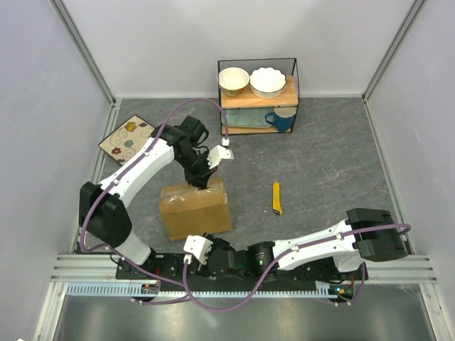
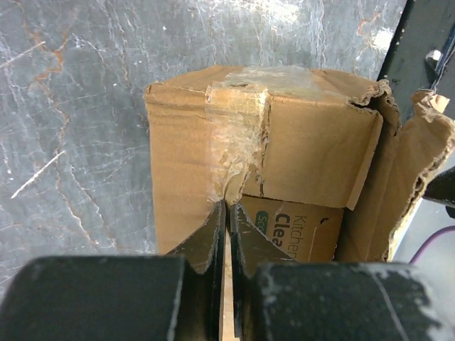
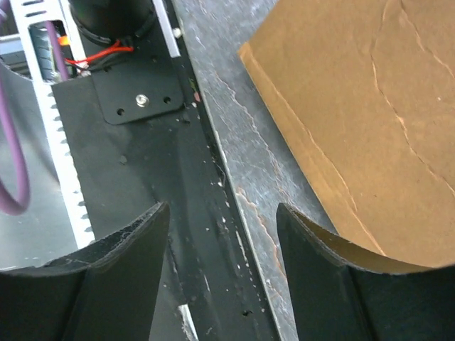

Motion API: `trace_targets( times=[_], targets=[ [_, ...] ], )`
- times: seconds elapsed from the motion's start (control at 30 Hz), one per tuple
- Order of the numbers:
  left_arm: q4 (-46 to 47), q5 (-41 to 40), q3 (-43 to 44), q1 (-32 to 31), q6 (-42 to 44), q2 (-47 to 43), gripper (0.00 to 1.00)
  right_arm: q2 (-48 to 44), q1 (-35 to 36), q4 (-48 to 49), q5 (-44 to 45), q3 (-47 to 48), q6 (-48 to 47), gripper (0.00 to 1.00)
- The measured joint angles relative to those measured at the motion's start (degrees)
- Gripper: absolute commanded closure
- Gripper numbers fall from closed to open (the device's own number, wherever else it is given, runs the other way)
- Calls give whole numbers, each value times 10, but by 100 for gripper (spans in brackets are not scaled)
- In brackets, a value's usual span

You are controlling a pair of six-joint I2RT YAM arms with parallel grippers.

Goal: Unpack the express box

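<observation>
The express box (image 1: 197,209), a brown carton with torn clear tape, sits on the grey table in front of the arm bases. My left gripper (image 1: 206,177) is at its far top edge. In the left wrist view this gripper (image 2: 227,206) is shut on the thin edge of a flap of the express box (image 2: 192,156). One flap is folded up, and a smaller brown package (image 2: 298,227) with green and black print shows inside. My right gripper (image 1: 201,245) is low at the box's near side. It stands open (image 3: 222,209) with nothing between its fingers, and the box wall (image 3: 370,106) lies just beyond it.
A yellow utility knife (image 1: 276,197) lies on the table to the right of the box. At the back stands a wire rack (image 1: 286,91) holding two bowls and a blue mug. A flowered square mat (image 1: 126,138) lies at the far left. The black base rail (image 3: 142,156) runs under the right gripper.
</observation>
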Motion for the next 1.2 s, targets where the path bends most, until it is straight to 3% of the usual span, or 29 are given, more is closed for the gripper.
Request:
trace_targets(
  times=[0.27, 0.43, 0.63, 0.77, 0.9, 1.07, 1.17, 1.2],
  targets=[
    [-24, -7, 17, -14, -1, -39, 93, -33, -2, -43, 7, -2, 2, 26],
    [-34, -35, 20, -38, -15, -79, 95, -170, -21, -45, 17, 2, -9, 27],
    [-54, -53, 50, -48, -30, -87, 95, -312, -111, 53, 31, -13, -11, 30],
    [-70, -54, 69, -54, -39, -86, 95, -293, -130, 79, 28, -14, -20, 37],
    [-90, -52, 111, -57, -55, -83, 96, -225, -130, 77, 15, -16, -35, 51],
    [-93, -47, 176, -59, -79, -72, 96, -199, -130, 79, 18, -30, -39, 58],
    [-91, -47, 191, -63, -92, -70, 96, -183, -125, 90, 51, -32, -38, 55],
    [-91, -47, 192, -64, -96, -70, 96, -175, -120, 97, 70, -32, -39, 47]
  ],
)
